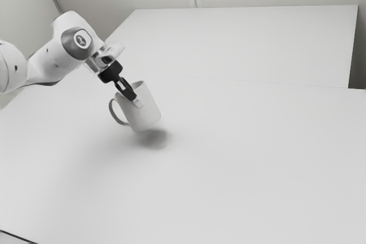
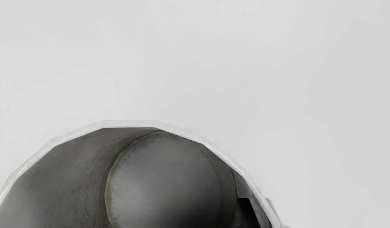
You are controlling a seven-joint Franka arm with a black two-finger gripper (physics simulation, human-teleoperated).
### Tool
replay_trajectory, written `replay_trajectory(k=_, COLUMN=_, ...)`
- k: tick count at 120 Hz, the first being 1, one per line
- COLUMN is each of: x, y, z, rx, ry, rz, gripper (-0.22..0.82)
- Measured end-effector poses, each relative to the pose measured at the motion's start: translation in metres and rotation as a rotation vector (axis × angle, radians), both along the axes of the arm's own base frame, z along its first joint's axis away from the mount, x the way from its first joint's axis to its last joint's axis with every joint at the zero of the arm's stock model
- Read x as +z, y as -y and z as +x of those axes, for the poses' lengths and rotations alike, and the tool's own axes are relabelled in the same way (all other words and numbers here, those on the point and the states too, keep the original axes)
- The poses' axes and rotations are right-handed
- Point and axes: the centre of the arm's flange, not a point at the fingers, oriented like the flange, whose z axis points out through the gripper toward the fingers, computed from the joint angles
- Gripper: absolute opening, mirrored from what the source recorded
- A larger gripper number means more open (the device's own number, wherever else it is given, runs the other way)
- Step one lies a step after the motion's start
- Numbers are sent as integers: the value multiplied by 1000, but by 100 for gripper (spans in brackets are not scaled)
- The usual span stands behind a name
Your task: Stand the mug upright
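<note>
The white mug [image 1: 146, 112] hangs tilted above the table in the exterior view, its shadow below it, its mouth up toward the hand and its handle toward the exterior view's left. My gripper [image 1: 136, 100] is closed on the mug's wall near the rim, one finger outside it. In the wrist view I look into the open mouth of the mug [image 2: 169, 180], down to its grey bottom. A dark finger of my gripper [image 2: 267, 211] stands inside the mug against the wall, and a sliver of the other lies outside the rim.
The white table [image 1: 240, 164] spreads out under and around the mug. Behind it stands another white surface [image 1: 240, 38], with pale walls beyond. A dark-edged corner [image 1: 17, 237] lies at the exterior view's lower left.
</note>
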Motion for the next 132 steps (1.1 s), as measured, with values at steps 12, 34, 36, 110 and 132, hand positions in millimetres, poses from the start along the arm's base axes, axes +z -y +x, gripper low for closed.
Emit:
replay_trajectory(k=12, x=3, y=21, z=11, rx=-24, ry=34, rz=203, gripper=-18)
replay_trajectory(k=34, x=-11, y=48, z=-3, rx=36, ry=43, rz=395, gripper=-18)
replay_trajectory(k=36, x=-12, y=50, z=-10, rx=47, ry=42, rz=403, gripper=-18)
replay_trajectory(k=110, x=-49, y=83, z=-68, rx=535, ry=59, rz=278, gripper=9)
replay_trajectory(k=132, x=-48, y=82, z=-68, rx=607, ry=52, rz=261, gripper=38)
